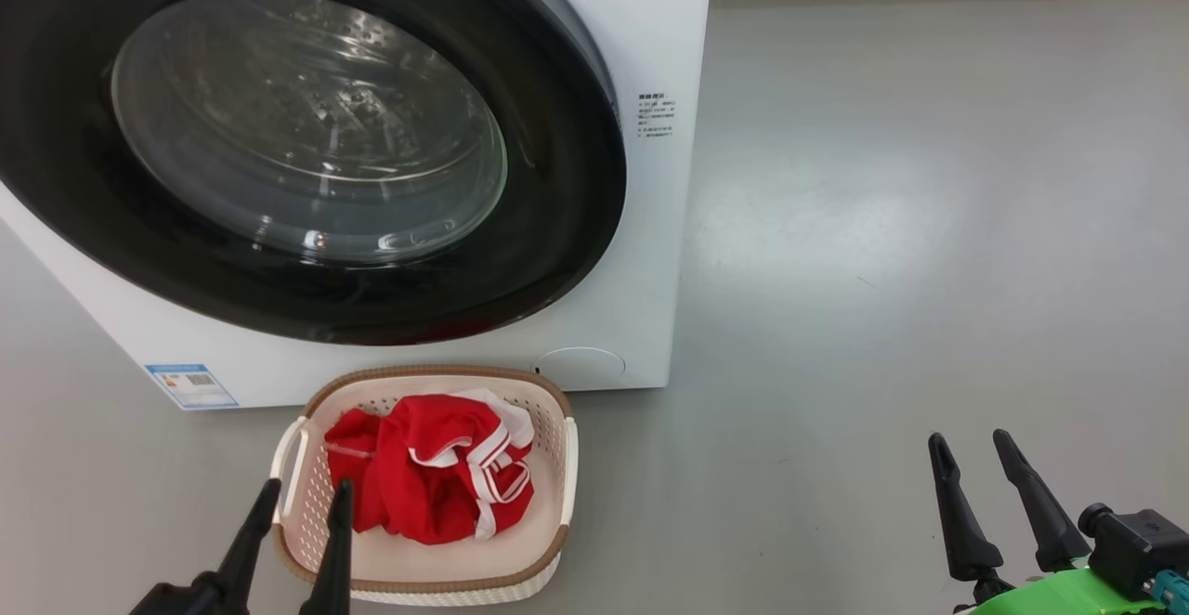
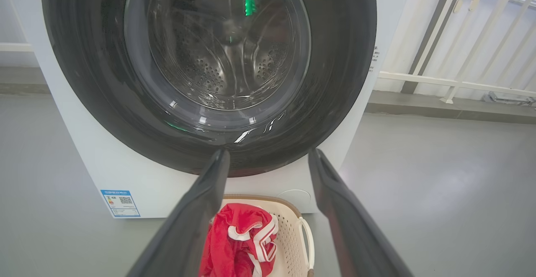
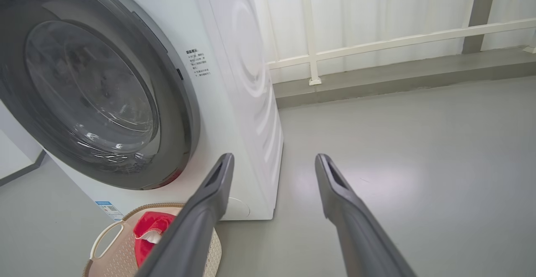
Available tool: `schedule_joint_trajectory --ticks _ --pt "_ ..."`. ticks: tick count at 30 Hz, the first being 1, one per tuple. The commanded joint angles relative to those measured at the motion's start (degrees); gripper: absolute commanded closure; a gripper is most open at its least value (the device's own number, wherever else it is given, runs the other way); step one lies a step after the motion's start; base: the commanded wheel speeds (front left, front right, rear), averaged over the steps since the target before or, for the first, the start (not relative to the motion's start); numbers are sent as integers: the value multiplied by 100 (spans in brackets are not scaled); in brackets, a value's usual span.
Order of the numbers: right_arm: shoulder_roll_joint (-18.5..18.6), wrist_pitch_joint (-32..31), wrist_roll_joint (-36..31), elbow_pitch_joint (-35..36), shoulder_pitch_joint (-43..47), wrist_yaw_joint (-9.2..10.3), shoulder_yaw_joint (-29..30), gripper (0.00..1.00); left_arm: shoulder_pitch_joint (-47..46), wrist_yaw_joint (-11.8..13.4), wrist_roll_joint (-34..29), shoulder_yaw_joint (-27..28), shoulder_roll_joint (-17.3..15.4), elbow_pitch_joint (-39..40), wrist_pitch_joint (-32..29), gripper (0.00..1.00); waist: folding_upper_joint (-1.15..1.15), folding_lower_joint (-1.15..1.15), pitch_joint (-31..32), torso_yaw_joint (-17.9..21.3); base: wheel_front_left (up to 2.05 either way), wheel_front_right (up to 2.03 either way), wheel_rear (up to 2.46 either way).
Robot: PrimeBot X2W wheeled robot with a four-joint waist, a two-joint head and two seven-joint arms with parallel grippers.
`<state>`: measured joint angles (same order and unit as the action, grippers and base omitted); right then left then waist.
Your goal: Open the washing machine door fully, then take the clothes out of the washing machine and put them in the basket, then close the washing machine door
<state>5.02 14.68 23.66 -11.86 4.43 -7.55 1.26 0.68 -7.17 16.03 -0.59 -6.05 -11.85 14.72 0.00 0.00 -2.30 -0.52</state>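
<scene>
The white washing machine (image 1: 650, 30) stands at the upper left, and its round black-rimmed door (image 1: 576, 225) lies flat against its front. On the floor just before it sits the cream basket (image 1: 568, 466) with the red clothes (image 1: 427, 476) heaped inside. My left gripper (image 1: 307, 490) hovers open over the basket's near left corner, nothing between its fingers. My right gripper (image 1: 973, 443) is open above bare floor at the lower right. In the left wrist view the door (image 2: 343, 59), the basket (image 2: 293, 226) and the clothes (image 2: 238, 243) lie ahead of the spread fingers.
Grey floor (image 1: 929, 225) stretches to the right of the machine. A raised kerb (image 3: 398, 76) with a white railing (image 3: 377, 42) runs along the back. A blue label (image 1: 190, 386) is on the machine's lower front.
</scene>
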Motion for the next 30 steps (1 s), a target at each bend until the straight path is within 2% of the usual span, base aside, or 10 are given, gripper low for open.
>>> schedule_joint_trajectory --ticks 1,14,15,20,26,30 --pt "52 32 -25 158 -100 6 -93 0 -57 -32 -15 213 -46 130 28 0 0 0 5 4 0 0 0" --pt "19 32 -37 193 -127 6 -80 0 -82 -32 66 268 -31 145 28 0 0 0 -22 7 0 0 0" --pt "-28 -5 0 8 1 0 -1 100 47 2 20 51 8 -21 0 100 0 0 -21 6 0 0 0" --pt "-131 -15 26 -335 8 0 -28 100 66 8 48 21 126 -350 -17 100 0 0 -20 5 0 0 0" --pt "-129 -109 364 -320 -35 0 -10 100 35 6 413 56 135 -337 -121 100 0 11 3 8 0 0 0" --pt "-127 -156 532 -321 -60 0 -1 100 18 6 595 72 140 -335 -171 100 0 3 5 9 0 0 0"
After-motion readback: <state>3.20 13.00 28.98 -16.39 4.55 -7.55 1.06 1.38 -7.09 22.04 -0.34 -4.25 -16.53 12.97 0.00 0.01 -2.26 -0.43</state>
